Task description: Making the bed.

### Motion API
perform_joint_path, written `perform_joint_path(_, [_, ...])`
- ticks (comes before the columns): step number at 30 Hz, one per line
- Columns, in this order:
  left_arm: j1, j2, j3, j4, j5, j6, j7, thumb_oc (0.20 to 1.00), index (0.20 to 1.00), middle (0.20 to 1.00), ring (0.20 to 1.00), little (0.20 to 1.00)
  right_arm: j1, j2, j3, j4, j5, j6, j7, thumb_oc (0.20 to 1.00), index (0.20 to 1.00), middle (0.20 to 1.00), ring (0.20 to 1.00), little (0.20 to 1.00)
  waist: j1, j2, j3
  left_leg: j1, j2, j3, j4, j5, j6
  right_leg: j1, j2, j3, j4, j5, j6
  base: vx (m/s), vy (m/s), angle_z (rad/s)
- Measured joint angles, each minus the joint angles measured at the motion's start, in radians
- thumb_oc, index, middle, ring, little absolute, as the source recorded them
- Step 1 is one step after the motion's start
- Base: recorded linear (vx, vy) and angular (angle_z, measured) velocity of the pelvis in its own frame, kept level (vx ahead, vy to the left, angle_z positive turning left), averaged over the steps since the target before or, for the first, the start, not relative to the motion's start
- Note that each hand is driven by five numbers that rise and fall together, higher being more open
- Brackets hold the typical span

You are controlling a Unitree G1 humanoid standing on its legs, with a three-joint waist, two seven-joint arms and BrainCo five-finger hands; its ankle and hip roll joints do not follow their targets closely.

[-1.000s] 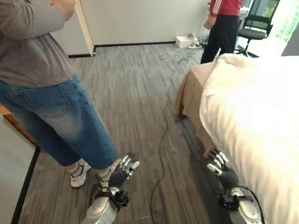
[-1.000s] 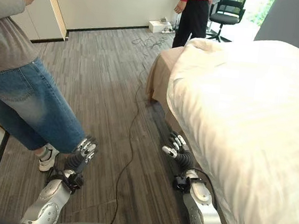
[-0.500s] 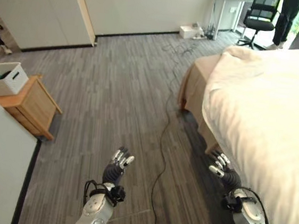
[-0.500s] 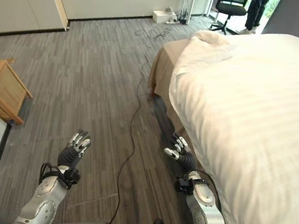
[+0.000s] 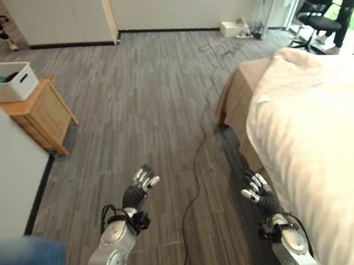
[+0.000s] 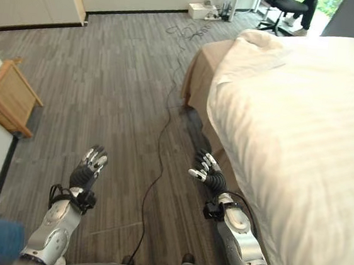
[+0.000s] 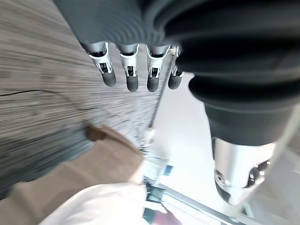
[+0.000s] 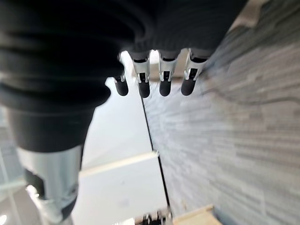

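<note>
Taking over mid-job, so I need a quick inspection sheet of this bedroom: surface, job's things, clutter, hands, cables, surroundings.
Surface: grey wood-plank floor.
Job's things: bed on the robot's right, cream duvet hanging over its side; neither hand touches it.
Clutter: nothing seen on the duvet.
Hands: left hand open over the floor; right hand open, beside the bed's edge.
Cables: black cable running along the floor between the arms.
Surroundings: wooden nightstand with white basket; office chair; white box by the wall.
</note>
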Motion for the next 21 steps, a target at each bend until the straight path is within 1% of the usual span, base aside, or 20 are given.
perform_joint_path(1, [-0.017,0.004,-0.003,-0.003,0.0,-0.002,0.008,1.0,1.0,1.0,1.0,1.0,-0.001,0.002,0.019,-0.003,0.001,0.0,0.001,1.0,1.0,1.0,1.0,1.0,-0.005,0.003,0.003,0.002,-0.006,0.0,-0.001,0.001,0.002,-0.037,-0.017,0.009,0.081,0.005,-0.001,0.13,0.096,0.36])
perform_joint_path(2, [-0.045,0.012,-0.008,0.001,0.0,-0.004,0.014,1.0,1.0,1.0,1.0,1.0,-0.002,-0.001,0.04,-0.007,0.004,-0.001,0.003,1.0,1.0,1.0,1.0,1.0,-0.014,-0.003,0.02,0.012,-0.017,-0.028,0.005,0.006,0.014,-0.076,-0.02,0.071,0.181,-0.005,-0.003,0.19,0.074,0.66])
perform_joint_path(3, [-0.058,0.017,-0.011,0.002,0.001,-0.006,0.016,1.0,1.0,1.0,1.0,1.0,0.004,0.001,0.063,-0.006,0.005,0.002,0.009,1.0,1.0,1.0,1.0,1.0,-0.036,-0.003,0.021,0.01,-0.019,-0.067,0.004,0.011,0.029,-0.102,0.001,0.145,0.233,-0.028,0.007,0.24,0.067,0.76])
perform_joint_path(4, [-0.066,0.024,-0.009,-0.006,0.001,-0.017,0.018,1.0,1.0,1.0,1.0,1.0,-0.008,-0.002,0.086,-0.007,0.007,0.003,0.017,1.0,1.0,1.0,1.0,1.0,-0.051,-0.006,0.022,0.006,-0.015,-0.082,-0.01,0.017,0.05,-0.138,0.036,0.175,0.217,-0.05,0.007,0.4,0.001,0.69])
perform_joint_path(5, [-0.071,0.044,-0.012,-0.006,0.001,-0.021,0.019,1.0,1.0,1.0,1.0,1.0,-0.027,0.009,0.094,-0.009,0.008,0.003,0.024,1.0,1.0,1.0,1.0,1.0,-0.054,-0.01,0.025,0.004,-0.006,-0.092,-0.013,0.023,0.059,-0.158,0.081,0.197,0.154,-0.052,0.009,0.46,-0.032,0.33])
perform_joint_path(6, [-0.074,0.051,-0.017,-0.005,0.001,-0.021,0.019,1.0,1.0,1.0,1.0,1.0,-0.027,0.011,0.095,-0.014,0.009,0.003,0.029,1.0,1.0,1.0,1.0,1.0,-0.062,-0.008,0.026,0.0,-0.005,-0.104,-0.011,0.023,0.059,-0.174,0.114,0.195,0.113,-0.052,0.009,0.51,-0.044,0.31])
perform_joint_path(7, [-0.088,0.054,-0.026,-0.001,0.001,-0.021,0.019,1.0,1.0,1.0,1.0,1.0,-0.028,0.005,0.095,-0.017,0.01,0.002,0.035,1.0,1.0,1.0,1.0,1.0,-0.065,-0.01,0.026,-0.012,-0.002,-0.12,0.005,0.017,0.051,-0.17,0.141,0.213,0.031,-0.048,0.015,0.3,-0.011,0.42])
perform_joint_path(8, [-0.099,0.052,-0.036,0.002,0.001,-0.021,0.018,1.0,1.0,1.0,1.0,1.0,-0.022,-0.001,0.094,-0.02,0.011,0.001,0.036,1.0,1.0,1.0,1.0,1.0,-0.083,-0.01,0.026,-0.02,-0.004,-0.139,0.01,0.013,0.053,-0.171,0.161,0.217,-0.017,-0.047,0.014,0.28,-0.005,0.71])
perform_joint_path(10, [-0.142,0.046,-0.065,0.012,0.002,-0.023,0.016,1.0,1.0,1.0,1.0,1.0,-0.02,0.001,0.093,-0.018,0.011,0.002,0.036,1.0,1.0,1.0,1.0,1.0,-0.11,-0.018,0.026,-0.026,-0.009,-0.201,0.016,0.003,0.046,-0.169,0.18,0.215,-0.168,-0.017,0.021,0.32,-0.028,0.92])
perform_joint_path(11, [-0.151,0.044,-0.082,0.012,0.004,-0.024,0.011,1.0,1.0,1.0,1.0,1.0,-0.018,0.003,0.091,-0.016,0.011,0.002,0.035,1.0,1.0,1.0,1.0,1.0,-0.121,-0.023,0.023,-0.02,-0.012,-0.235,0.012,-0.006,0.031,-0.156,0.182,0.212,-0.213,-0.005,0.023,0.34,-0.055,0.88])
perform_joint_path(12, [-0.147,0.043,-0.092,0.01,0.014,-0.023,0.006,1.0,1.0,1.0,1.0,1.0,-0.013,0.006,0.09,-0.015,0.011,0.002,0.034,1.0,1.0,1.0,1.0,1.0,-0.128,-0.035,0.016,0.003,-0.016,-0.257,-0.01,-0.015,0.018,-0.134,0.176,0.203,-0.224,-0.012,0.028,0.35,-0.072,0.78])
perform_joint_path(13, [-0.137,0.04,-0.097,0.01,0.023,-0.022,0.003,1.0,1.0,1.0,1.0,1.0,-0.001,0.008,0.081,-0.012,0.011,0.002,0.034,1.0,1.0,1.0,1.0,1.0,-0.13,-0.046,0.009,0.051,-0.016,-0.275,-0.044,-0.02,0.003,-0.118,0.168,0.185,-0.217,0.017,0.01,0.43,-0.067,0.64])
perform_joint_path(14, [-0.133,0.039,-0.098,0.008,0.029,-0.02,0.002,1.0,1.0,1.0,1.0,1.0,0.003,0.008,0.067,-0.004,0.011,0.002,0.032,1.0,1.0,1.0,1.0,1.0,-0.13,-0.042,0.008,0.058,-0.013,-0.272,-0.005,-0.04,-0.02,-0.104,0.171,0.159,-0.214,0.021,0.011,0.47,-0.072,0.34])
perform_joint_path(15, [-0.133,0.04,-0.097,0.007,0.032,-0.02,0.002,1.0,1.0,1.0,1.0,1.0,0.003,0.003,0.065,-0.004,0.01,0.003,0.032,1.0,1.0,1.0,1.0,1.0,-0.124,-0.04,0.007,0.053,-0.017,-0.261,0.059,-0.057,-0.033,-0.097,0.178,0.157,-0.213,0.021,0.011,0.5,-0.071,-0.06])
perform_joint_path(16, [-0.133,0.041,-0.095,0.005,0.033,-0.02,0.001,1.0,1.0,1.0,1.0,1.0,0.004,-0.015,0.065,-0.02,0.01,0.002,0.033,1.0,1.0,1.0,1.0,1.0,-0.116,-0.03,-0.001,0.048,-0.019,-0.236,0.184,-0.121,-0.03,-0.085,0.193,0.151,-0.212,0.021,0.011,0.43,-0.061,-0.28])
perform_joint_path(17, [-0.133,0.04,-0.093,0.005,0.033,-0.02,0.0,1.0,1.0,1.0,1.0,1.0,0.004,-0.027,0.061,-0.027,0.01,-0.001,0.034,1.0,1.0,1.0,1.0,1.0,-0.122,-0.01,-0.015,0.047,-0.011,-0.235,0.244,-0.163,-0.031,-0.082,0.215,0.139,-0.21,0.021,0.009,0.42,-0.055,-0.14])
perform_joint_path(18, [-0.136,0.04,-0.094,0.005,0.033,-0.02,-0.002,1.0,1.0,1.0,1.0,1.0,0.004,-0.034,0.056,-0.026,0.01,-0.001,0.032,1.0,1.0,1.0,1.0,1.0,-0.145,0.009,-0.028,0.048,0.005,-0.23,0.26,-0.191,-0.048,-0.081,0.23,0.109,-0.208,0.021,0.0,0.37,-0.056,0.18])
perform_joint_path(19, [-0.149,0.036,-0.094,0.007,0.032,-0.018,-0.003,1.0,1.0,1.0,1.0,1.0,0.003,-0.033,0.046,-0.017,0.01,0.0,0.027,1.0,1.0,1.0,1.0,1.0,-0.156,0.004,-0.024,0.036,0.012,-0.218,0.31,-0.192,-0.06,-0.063,0.231,0.087,-0.211,0.02,-0.009,0.39,-0.113,0.28])
perform_joint_path(20, [-0.148,0.028,-0.094,0.007,0.03,-0.018,-0.007,1.0,1.0,1.0,1.0,1.0,0.003,-0.037,0.039,-0.012,0.011,0.001,0.023,1.0,1.0,1.0,1.0,1.0,-0.162,-0.001,-0.026,-0.01,0.013,-0.202,0.436,-0.18,-0.122,-0.029,0.226,0.055,-0.241,0.016,-0.004,0.33,-0.156,0.24])
perform_joint_path(21, [-0.146,0.027,-0.098,0.006,0.029,-0.017,-0.018,1.0,1.0,1.0,1.0,1.0,0.002,-0.043,0.026,-0.019,0.036,-0.001,0.02,1.0,1.0,1.0,1.0,1.0,-0.161,0.0,-0.03,-0.099,0.046,-0.171,0.621,-0.159,-0.196,-0.049,0.212,0.018,-0.104,-0.021,-0.136,0.44,-0.243,0.22])
